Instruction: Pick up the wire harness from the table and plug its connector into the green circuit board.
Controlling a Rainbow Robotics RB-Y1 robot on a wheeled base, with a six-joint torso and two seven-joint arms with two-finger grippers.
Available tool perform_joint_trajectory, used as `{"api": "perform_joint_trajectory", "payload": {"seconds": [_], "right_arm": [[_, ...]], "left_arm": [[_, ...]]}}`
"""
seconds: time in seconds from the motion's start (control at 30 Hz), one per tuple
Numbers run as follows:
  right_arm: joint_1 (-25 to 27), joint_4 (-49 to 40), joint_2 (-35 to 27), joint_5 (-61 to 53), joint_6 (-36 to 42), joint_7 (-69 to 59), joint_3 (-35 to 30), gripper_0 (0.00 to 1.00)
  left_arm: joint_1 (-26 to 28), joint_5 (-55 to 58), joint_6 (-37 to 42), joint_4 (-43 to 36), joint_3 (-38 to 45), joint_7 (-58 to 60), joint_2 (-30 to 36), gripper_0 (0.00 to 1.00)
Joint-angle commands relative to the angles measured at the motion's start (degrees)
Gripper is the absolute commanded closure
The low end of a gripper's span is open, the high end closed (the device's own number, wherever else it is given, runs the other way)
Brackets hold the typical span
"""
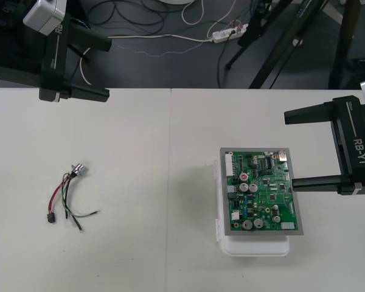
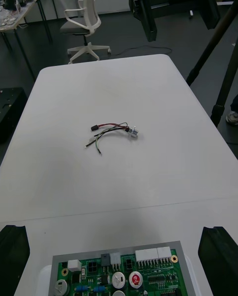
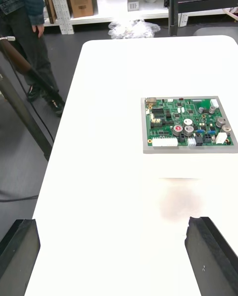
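The wire harness (image 1: 69,195) lies loose on the left half of the table, its round metal socket (image 1: 79,170) at the far end and its small black plug (image 1: 51,218) at the near end. From the right wrist it shows as the harness (image 2: 112,132) out in mid-table. The green circuit board (image 1: 261,191) sits on its white base (image 1: 255,246) at the right. My left gripper (image 1: 90,66) hangs open at the table's far left edge, well beyond the harness. My right gripper (image 1: 307,149) stands open just right of the board, nothing between its fingers.
A seam (image 1: 170,182) runs down the table's middle between harness and board. Cables and a power strip (image 1: 228,33) lie on the dark floor past the far edge, beside tripod legs (image 1: 274,48). The board (image 3: 187,124) lies well ahead of the left wrist.
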Motion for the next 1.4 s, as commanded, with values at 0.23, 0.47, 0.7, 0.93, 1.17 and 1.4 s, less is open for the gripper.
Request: {"api": "perform_joint_trajectory", "payload": {"seconds": [0.23,0.47,0.7,0.93,1.17,1.4], "right_arm": [[0.1,0.0,-1.2,0.3,-0.3,3.0,-0.7,0.00],[0.1,0.0,-1.2,0.3,-0.3,3.0,-0.7,0.00],[0.1,0.0,-1.2,0.3,-0.3,3.0,-0.7,0.00],[0.1,0.0,-1.2,0.3,-0.3,3.0,-0.7,0.00],[0.1,0.0,-1.2,0.3,-0.3,3.0,-0.7,0.00],[0.1,0.0,-1.2,0.3,-0.3,3.0,-0.7,0.00]], "left_arm": [[0.7,-0.3,2.5,-1.1,1.5,-2.8,0.2,0.14],[0.7,-0.3,2.5,-1.1,1.5,-2.8,0.2,0.14],[0.7,-0.3,2.5,-1.1,1.5,-2.8,0.2,0.14],[0.7,-0.3,2.5,-1.1,1.5,-2.8,0.2,0.14],[0.7,-0.3,2.5,-1.1,1.5,-2.8,0.2,0.13],[0.7,-0.3,2.5,-1.1,1.5,-2.8,0.2,0.14]]}}
